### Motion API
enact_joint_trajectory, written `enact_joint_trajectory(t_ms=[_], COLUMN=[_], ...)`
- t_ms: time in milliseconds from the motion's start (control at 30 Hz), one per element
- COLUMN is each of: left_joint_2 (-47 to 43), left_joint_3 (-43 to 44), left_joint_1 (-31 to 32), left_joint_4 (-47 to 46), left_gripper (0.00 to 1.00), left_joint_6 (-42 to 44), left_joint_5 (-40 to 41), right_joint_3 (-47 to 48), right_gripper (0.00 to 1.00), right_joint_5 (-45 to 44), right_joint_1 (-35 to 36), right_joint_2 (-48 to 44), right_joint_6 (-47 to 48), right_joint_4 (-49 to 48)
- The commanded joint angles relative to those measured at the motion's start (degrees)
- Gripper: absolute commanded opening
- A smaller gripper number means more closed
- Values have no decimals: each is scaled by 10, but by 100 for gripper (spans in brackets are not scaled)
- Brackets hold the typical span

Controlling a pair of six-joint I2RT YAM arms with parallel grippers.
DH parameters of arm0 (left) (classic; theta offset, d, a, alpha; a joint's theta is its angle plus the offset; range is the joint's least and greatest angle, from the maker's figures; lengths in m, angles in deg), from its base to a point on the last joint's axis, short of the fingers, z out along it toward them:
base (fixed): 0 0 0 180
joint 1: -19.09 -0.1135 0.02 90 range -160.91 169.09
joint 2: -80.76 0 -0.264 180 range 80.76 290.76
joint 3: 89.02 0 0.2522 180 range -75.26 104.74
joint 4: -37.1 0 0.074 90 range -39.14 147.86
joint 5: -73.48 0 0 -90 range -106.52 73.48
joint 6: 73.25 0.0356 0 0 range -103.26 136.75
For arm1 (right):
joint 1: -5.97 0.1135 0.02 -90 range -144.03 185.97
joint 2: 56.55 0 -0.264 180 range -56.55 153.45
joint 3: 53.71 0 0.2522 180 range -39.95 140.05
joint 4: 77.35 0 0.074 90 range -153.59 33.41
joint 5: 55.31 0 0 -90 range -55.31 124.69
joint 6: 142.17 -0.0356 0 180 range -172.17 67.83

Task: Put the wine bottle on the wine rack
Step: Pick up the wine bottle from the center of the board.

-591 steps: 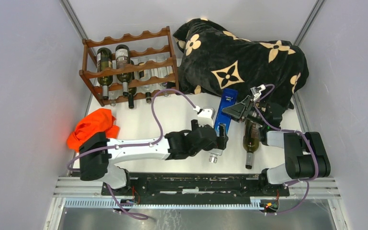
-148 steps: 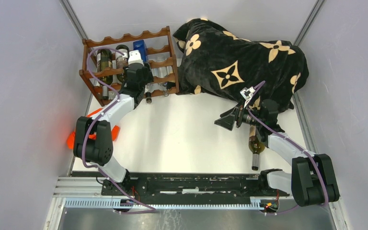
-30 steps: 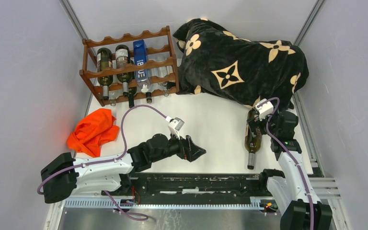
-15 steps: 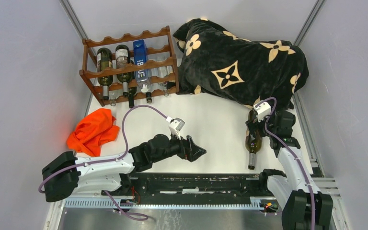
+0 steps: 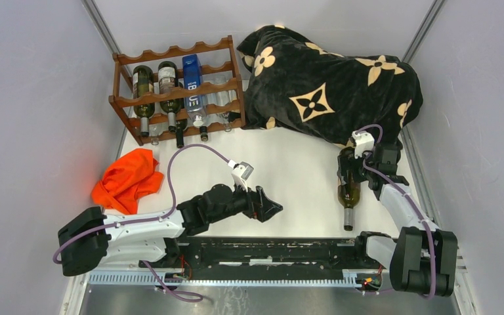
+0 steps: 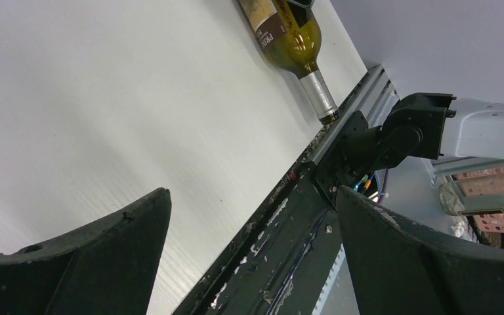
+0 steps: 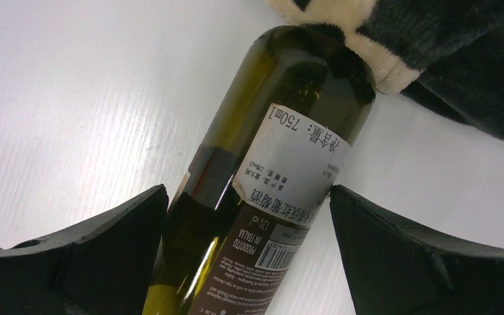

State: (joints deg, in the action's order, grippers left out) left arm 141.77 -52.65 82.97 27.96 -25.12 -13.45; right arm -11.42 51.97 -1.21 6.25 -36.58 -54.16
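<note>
A dark green wine bottle (image 5: 349,187) lies on the white table at the right, neck toward the near edge and base against the blanket. My right gripper (image 5: 351,169) is lowered over its body. In the right wrist view the open jaws (image 7: 248,190) straddle the labelled bottle (image 7: 282,164), one finger close on each side. The reddish-brown wine rack (image 5: 177,88) stands at the far left with several bottles in it. My left gripper (image 5: 272,209) hovers open and empty near the front middle. Its wrist view shows the bottle (image 6: 289,29) far off beyond the gripper (image 6: 252,191).
A black blanket with tan flower shapes (image 5: 331,79) is heaped at the far right, touching the bottle's base. An orange cloth (image 5: 128,178) lies at the left. Grey walls close both sides, and a black rail (image 5: 269,249) runs along the near edge.
My right gripper has shifted well to the right and settled lower around the bottle's body; the bottle turned a little. The left arm has also moved.
</note>
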Motion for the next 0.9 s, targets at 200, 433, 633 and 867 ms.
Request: enact_joint_trajectory(t_ms=[200,433,633,867], left_joint_2=[-10,-6,-2,20], left_joint_3=[5,6,6,16], left_joint_1=[4,5,6,11], left_joint_4=[-36,-36,-36,-44], left_gripper=[100,100,100,100], left_joint_6=[20,19,14,6], left_joint_5=[23,23,24,29], right_joint_3=[16,12,11,-1], right_gripper=[98,65,37,21], right_joint_5=[0,41,121,222], right_joint_1=[2,4,3,3], right_joint_2=[71,86,90,87], right_joint_6=[-91,-104,-129,-176], right_joint_4=[14,12,10,-17])
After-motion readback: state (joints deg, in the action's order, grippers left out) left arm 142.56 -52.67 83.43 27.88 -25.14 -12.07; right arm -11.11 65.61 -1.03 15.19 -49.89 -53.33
